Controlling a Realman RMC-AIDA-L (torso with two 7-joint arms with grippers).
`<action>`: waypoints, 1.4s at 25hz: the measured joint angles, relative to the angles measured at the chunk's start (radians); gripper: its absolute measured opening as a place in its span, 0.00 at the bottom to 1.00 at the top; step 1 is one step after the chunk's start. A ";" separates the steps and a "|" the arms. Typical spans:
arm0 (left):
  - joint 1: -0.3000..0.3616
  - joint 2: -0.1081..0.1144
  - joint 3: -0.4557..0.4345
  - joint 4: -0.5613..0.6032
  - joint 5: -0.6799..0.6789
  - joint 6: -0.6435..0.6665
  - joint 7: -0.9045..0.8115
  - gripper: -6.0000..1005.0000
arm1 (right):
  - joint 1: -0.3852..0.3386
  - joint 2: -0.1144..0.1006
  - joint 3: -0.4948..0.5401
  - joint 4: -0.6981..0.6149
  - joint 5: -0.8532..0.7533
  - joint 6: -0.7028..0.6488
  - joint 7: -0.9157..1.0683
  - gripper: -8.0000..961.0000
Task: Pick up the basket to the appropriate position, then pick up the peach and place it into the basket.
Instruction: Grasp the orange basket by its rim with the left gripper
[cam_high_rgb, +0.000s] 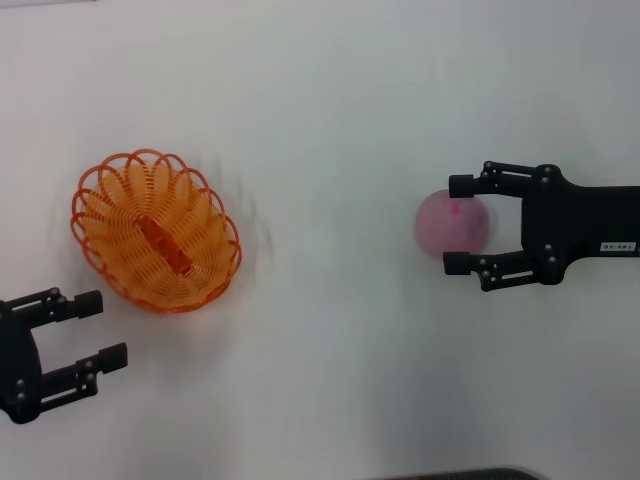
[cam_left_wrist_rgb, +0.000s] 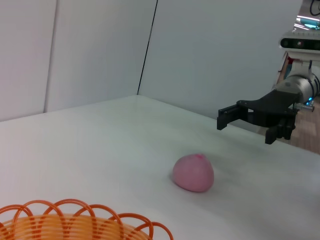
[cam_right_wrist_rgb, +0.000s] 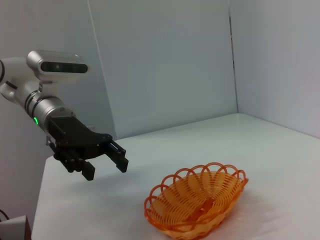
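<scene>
The peach (cam_high_rgb: 454, 223) rests on the white table (cam_high_rgb: 330, 120) at about three o'clock in the head view, and it is flanked by the two fingers of the right gripper (cam_high_rgb: 459, 226) — spread wide to either side, nothing yet clamped; whether the gripper is down at the peach's level is doubtful, since in the left wrist view it appears above and beyond the fruit. The basket (cam_high_rgb: 155, 232) stands empty at about nine o'clock, well apart from the peach, and is judged already set in place, so the pick and the carry across are what is left. The left gripper (cam_high_rgb: 93, 331) is held part open and empty at about eight o'clock, just beside the basket's near rim. Bare tabletop lies between peach and basket, so the crossing is judged unobstructed; no table edge is close.
</scene>
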 joint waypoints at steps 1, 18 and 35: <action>-0.001 0.000 0.000 0.000 0.000 0.000 -0.004 0.65 | 0.001 0.001 0.000 0.000 -0.001 0.000 0.000 0.98; -0.004 0.003 0.000 0.000 0.000 0.001 -0.007 0.66 | 0.006 0.001 -0.002 0.000 -0.004 0.000 0.002 0.98; -0.040 0.005 -0.006 -0.003 -0.043 -0.007 -0.117 0.65 | 0.006 0.001 -0.003 0.000 -0.004 0.004 0.002 0.98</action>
